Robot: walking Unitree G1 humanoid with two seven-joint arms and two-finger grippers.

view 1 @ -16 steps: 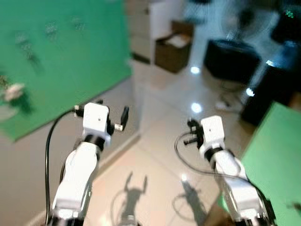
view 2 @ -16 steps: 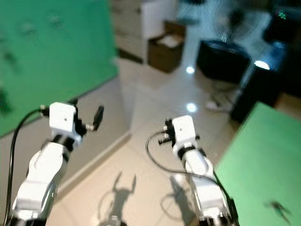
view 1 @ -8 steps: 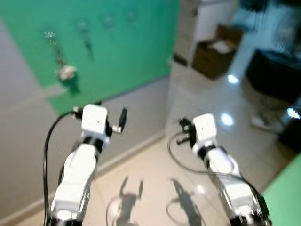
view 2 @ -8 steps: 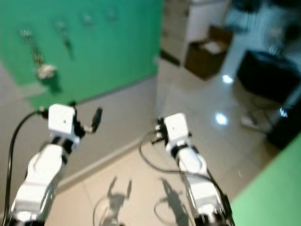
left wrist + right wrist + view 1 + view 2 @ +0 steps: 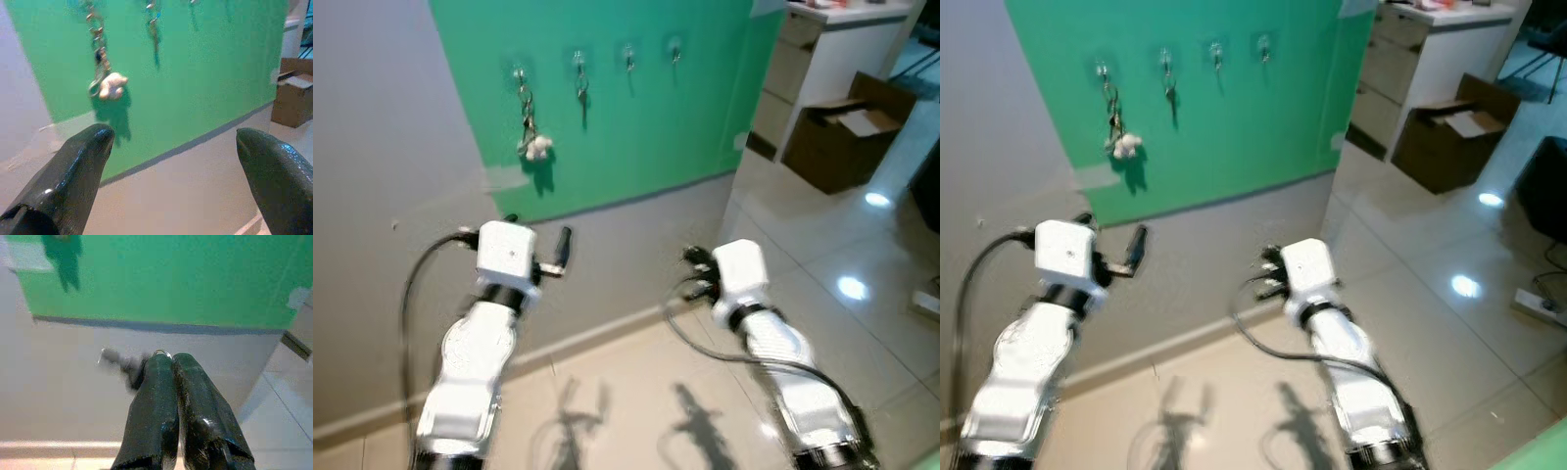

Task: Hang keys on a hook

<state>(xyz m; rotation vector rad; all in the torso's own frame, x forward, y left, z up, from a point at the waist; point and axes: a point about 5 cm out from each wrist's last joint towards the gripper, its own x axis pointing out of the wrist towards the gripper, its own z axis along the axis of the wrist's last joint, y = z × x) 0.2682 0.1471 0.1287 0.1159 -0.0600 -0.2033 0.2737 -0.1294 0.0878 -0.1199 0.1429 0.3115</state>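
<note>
Bright, slightly blurred, glare on floor (image 5: 852,286)

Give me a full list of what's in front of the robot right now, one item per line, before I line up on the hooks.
green panel: one, green, on the grey wall ahead
hooks: four, silvery, in a row near the panel's top
hanging keys with pale charm: one bunch, on the leftmost hook
second hanging keys: one, dark, on the next hook
cardboard box: one, brown, open, on the floor to the right
white cabinet: one, right of the panel
held keys: one blurred set, metal ring at the right fingertips
left gripper: fingers apart, holding nothing, aimed at the panel
right gripper: fingers closed on the held keys
</note>
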